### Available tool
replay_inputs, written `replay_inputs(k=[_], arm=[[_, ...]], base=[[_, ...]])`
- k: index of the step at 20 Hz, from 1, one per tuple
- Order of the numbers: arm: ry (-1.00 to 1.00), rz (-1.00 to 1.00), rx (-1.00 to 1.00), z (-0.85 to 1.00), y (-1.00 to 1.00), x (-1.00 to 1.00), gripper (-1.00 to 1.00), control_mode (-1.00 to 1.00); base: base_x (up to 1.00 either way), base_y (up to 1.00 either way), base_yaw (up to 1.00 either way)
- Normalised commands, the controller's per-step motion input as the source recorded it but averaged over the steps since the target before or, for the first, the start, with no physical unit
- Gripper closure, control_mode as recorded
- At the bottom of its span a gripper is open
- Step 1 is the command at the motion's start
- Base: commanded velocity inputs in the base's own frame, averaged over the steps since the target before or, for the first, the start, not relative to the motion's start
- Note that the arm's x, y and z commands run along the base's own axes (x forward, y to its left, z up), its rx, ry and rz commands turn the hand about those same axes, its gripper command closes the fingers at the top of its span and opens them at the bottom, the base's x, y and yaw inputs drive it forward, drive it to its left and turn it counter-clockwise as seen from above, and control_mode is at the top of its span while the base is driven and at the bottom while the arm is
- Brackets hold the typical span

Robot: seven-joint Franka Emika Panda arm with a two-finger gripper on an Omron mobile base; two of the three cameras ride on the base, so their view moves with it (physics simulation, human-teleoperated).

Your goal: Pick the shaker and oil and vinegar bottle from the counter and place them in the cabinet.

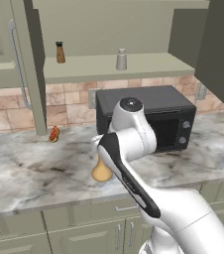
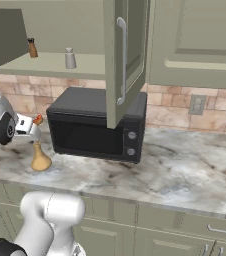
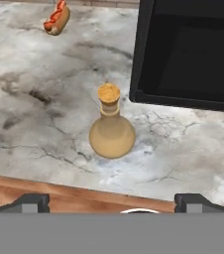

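Fingertips (image 3: 32, 202) stood spread, released, largely cut off; oil and vinegar bottle (image 3: 112, 131) stood between and beyond them, untouched.

Soft, even rendered light is filling all views; the oil and vinegar bottle (image 3: 112, 134) ahead of the jaws is casting a faint shadow on the worktop (image 3: 29, 124); edges are looking slightly soft.

Oil and vinegar bottle (image 3: 112, 134) upright on the surface (image 1: 29, 173), just before the left front corner of the microwave (image 1: 168, 106), apart from it. Small hot-dog item (image 1: 54, 134) lies farther back on the surface, to the bottle's left, near the wall. Above the microwave, the cabinet (image 1: 148, 64) shelf carries the shaker (image 1: 121, 59), with a second shaker (image 1: 60, 52) well to its left, both upright
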Motion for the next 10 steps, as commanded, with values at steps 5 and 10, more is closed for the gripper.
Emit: replay_inputs(k=[5,10], arm=[[0.00,0.01,0.00,-0.26,0.00,0.26,-1.00,-1.00],[-0.01,0.01,0.00,-0.22,0.00,0.22,-1.00,-1.00]], base=[[0.00,0.00,0.00],[0.00,0.00,0.00]])
